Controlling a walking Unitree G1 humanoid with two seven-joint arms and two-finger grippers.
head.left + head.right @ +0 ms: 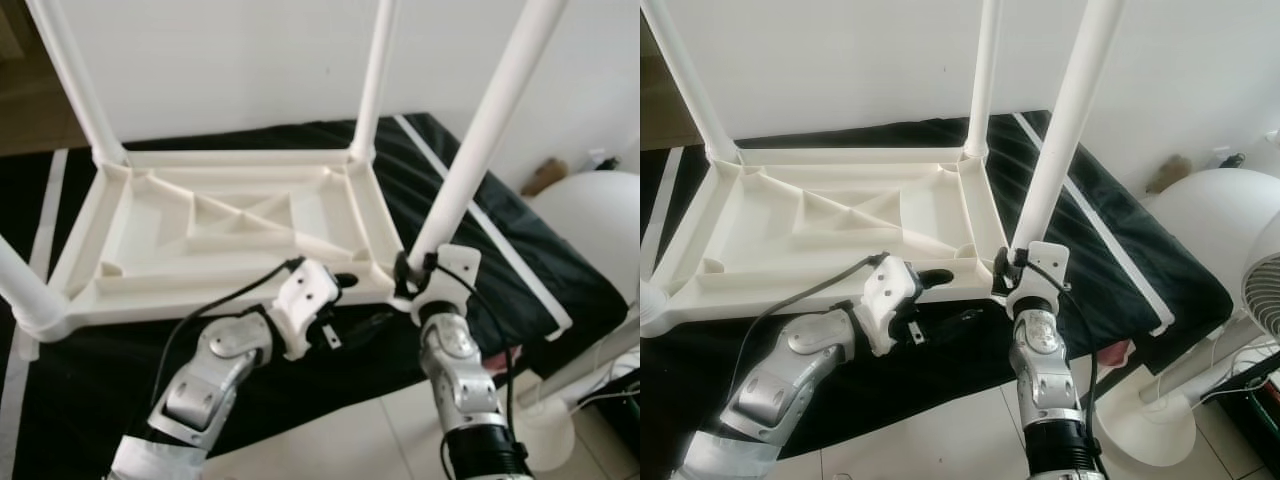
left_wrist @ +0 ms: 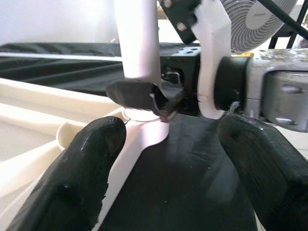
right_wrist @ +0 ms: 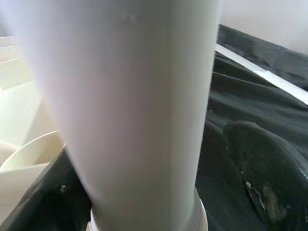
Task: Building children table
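A black sheet with white stripes covers a low bed, and on it lies the white plastic table top upside down, with its ribbed underside facing up. White tube legs stand up from its corners: one at the far left corner, one at the far right corner, one at the near left corner, and the near right leg, which is the one being worked on. At the right of the bed stands a white fan on the tiled floor.

The right gripper is open around the near right leg, just above the corner socket; in the left wrist view its black ribbed finger is close to the tube. The left gripper rests just beside the same corner, at the near edge of the table top, and its two fingers are apart, with nothing between them.

I judge that the step in hand is seating this last leg in its socket. The next move probably calls for pushing or turning the leg fully home, while the left gripper steadies the table top so that it does not slide on the soft sheet. Whether the leg is already fully seated, I cannot tell.
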